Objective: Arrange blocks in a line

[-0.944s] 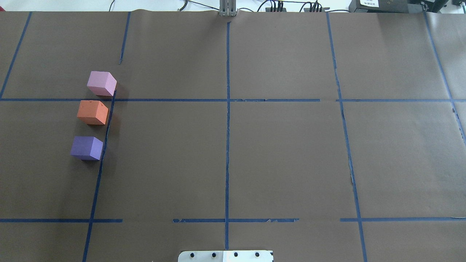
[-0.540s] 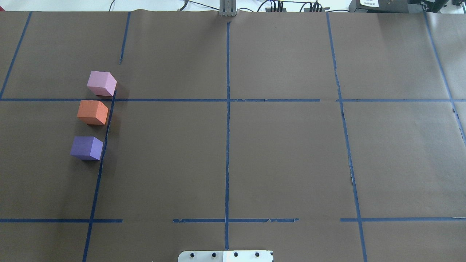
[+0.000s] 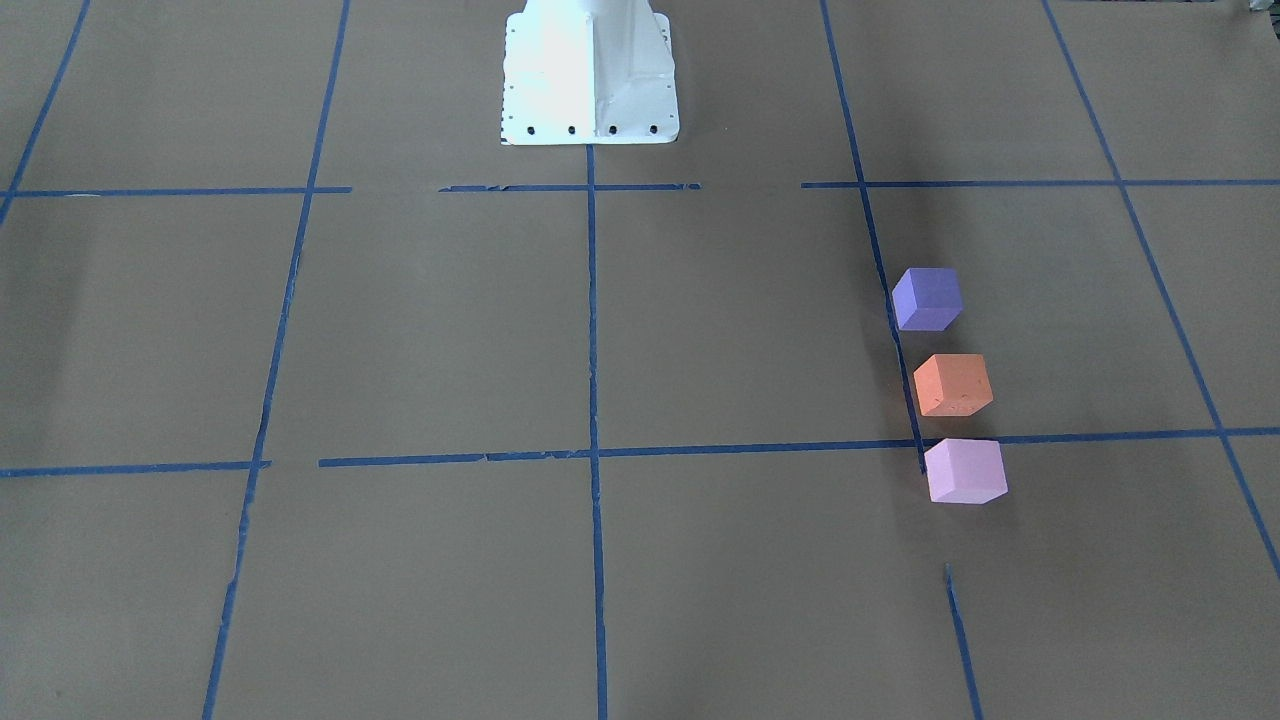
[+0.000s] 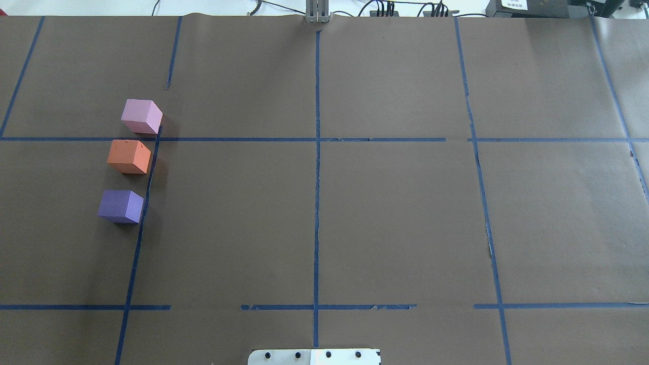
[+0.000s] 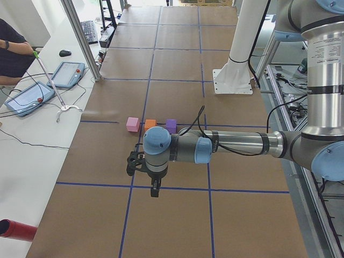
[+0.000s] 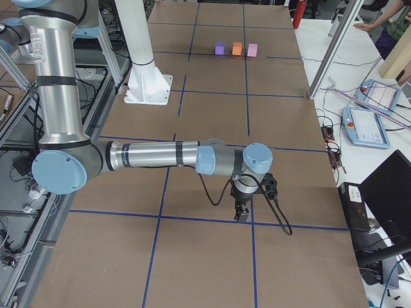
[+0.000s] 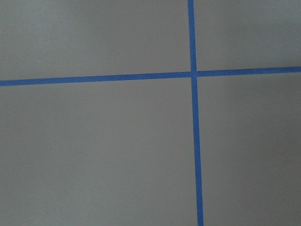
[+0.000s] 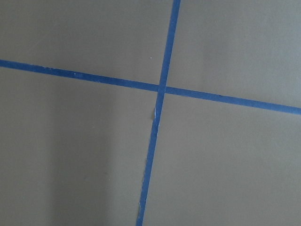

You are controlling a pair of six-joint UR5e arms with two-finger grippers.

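Observation:
Three blocks stand in a line on the brown paper at the table's left side, beside a blue tape line: pale pink block (image 4: 142, 116) farthest from the robot, orange block (image 4: 129, 156) in the middle, dark purple block (image 4: 120, 206) nearest. They also show in the front view: purple block (image 3: 927, 298), orange block (image 3: 952, 384), pink block (image 3: 965, 471). No block touches another. My left gripper (image 5: 154, 191) hangs above the table, well away from the blocks. My right gripper (image 6: 243, 215) hangs over the table's right side. I cannot tell whether either is open or shut. Both wrist views show only paper and tape.
The robot's white base plate (image 3: 590, 70) stands at the middle of the near edge. A side bench holds two tablets (image 5: 29, 97) and a red cylinder (image 5: 16, 230). A metal post (image 5: 80, 37) stands at the table's far edge.

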